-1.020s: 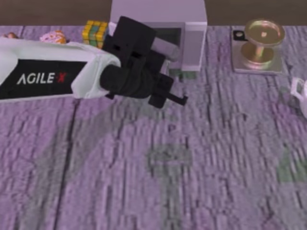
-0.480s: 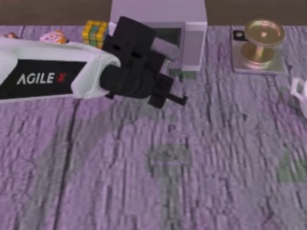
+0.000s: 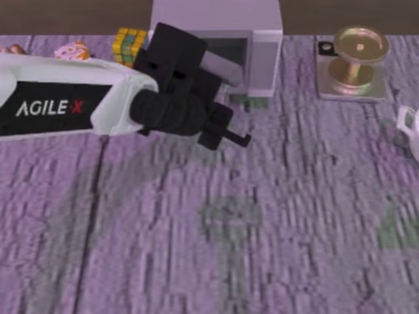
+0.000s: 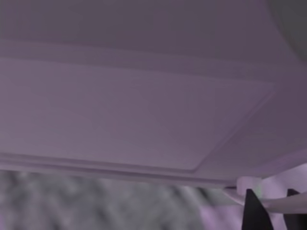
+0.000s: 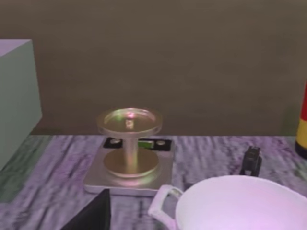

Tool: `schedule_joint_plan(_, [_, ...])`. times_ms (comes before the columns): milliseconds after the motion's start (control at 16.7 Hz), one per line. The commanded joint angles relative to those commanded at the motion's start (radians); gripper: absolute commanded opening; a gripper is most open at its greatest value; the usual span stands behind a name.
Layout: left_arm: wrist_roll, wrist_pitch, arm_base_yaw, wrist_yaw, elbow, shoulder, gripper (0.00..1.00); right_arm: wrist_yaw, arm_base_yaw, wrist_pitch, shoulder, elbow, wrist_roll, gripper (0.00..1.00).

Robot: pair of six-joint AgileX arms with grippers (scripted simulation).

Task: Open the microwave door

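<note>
The pale lavender microwave (image 3: 216,16) stands at the back middle of the table. Its door (image 3: 222,65) is swung partly outward, and a strip of dark interior shows behind it. My left arm reaches in from the left, and its black wrist covers most of the door front. The left gripper (image 3: 237,136) is in front of the door's free edge. In the left wrist view the door panel (image 4: 134,115) fills the picture. There the left gripper (image 4: 274,208) is shut on the pale handle bar (image 4: 288,201). My right arm is parked off the top view's right edge.
A colourful cube (image 3: 129,44) and a pink item (image 3: 72,50) lie left of the microwave. The gold scale (image 3: 353,62) stands to its right, with a white cup (image 3: 409,124) at the right edge. The right wrist view shows the scale (image 5: 129,153) and the cup (image 5: 240,206).
My left arm has shifted slightly to the left, with the gripper still on the handle. The door's free edge has come a little further out.
</note>
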Motion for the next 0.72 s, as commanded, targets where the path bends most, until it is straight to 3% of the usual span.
schedule_joint_plan(720, [0.016,0.0,0.008,0.01,-0.01,-0.004,0.0,0.0,0.0,0.0,0.0,0.0,0.0,1.0])
